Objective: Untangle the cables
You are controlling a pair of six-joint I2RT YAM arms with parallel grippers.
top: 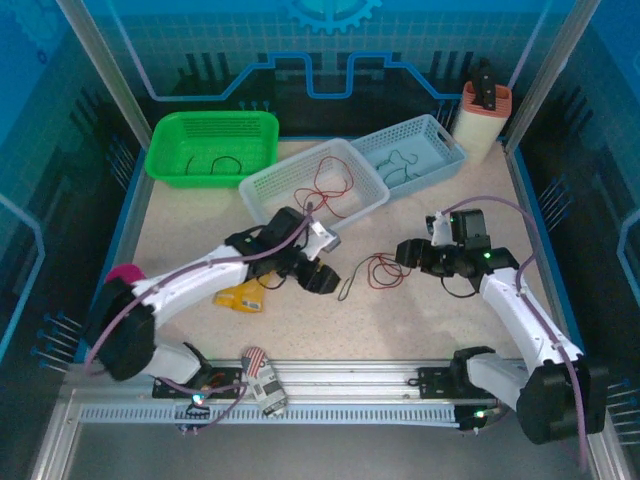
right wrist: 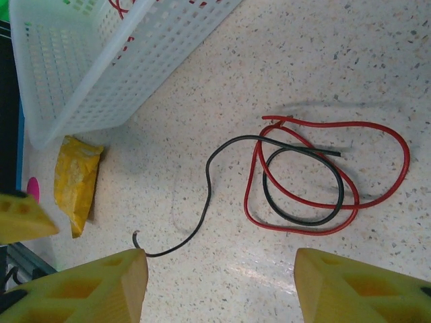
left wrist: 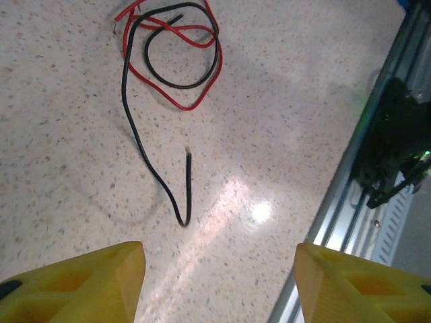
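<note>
Lying on the speckled tabletop [top: 200, 235] between the two arms, the red cable [right wrist: 296, 230] and the black cable [right wrist: 209, 185] are tangled together. The red one forms a broad loop. The black one curls in a smaller ring that overlaps it, crossing the red strand in several places. From that ring a long black tail snakes away toward the left arm's side and ends in a small hook.

The left gripper [left wrist: 219, 256] hangs above the table near that tail. Its yellow fingers [left wrist: 101, 276] are spread wide with nothing between them. The right gripper [right wrist: 222, 262] hovers on the other side of the tangle, its fingers likewise apart and holding nothing. In the right wrist view the tail's tip shows just beside one fingertip; whether they touch cannot be told.

At the back stand three baskets. A green basket [top: 170, 165] holds a dark wire [top: 222, 163], a white basket [top: 262, 192] a second red wire [top: 335, 185], and a pale blue basket [top: 447, 150] another dark strand [top: 400, 162]. A yellow packet [right wrist: 77, 178] lies on the table near the white basket's corner.
</note>
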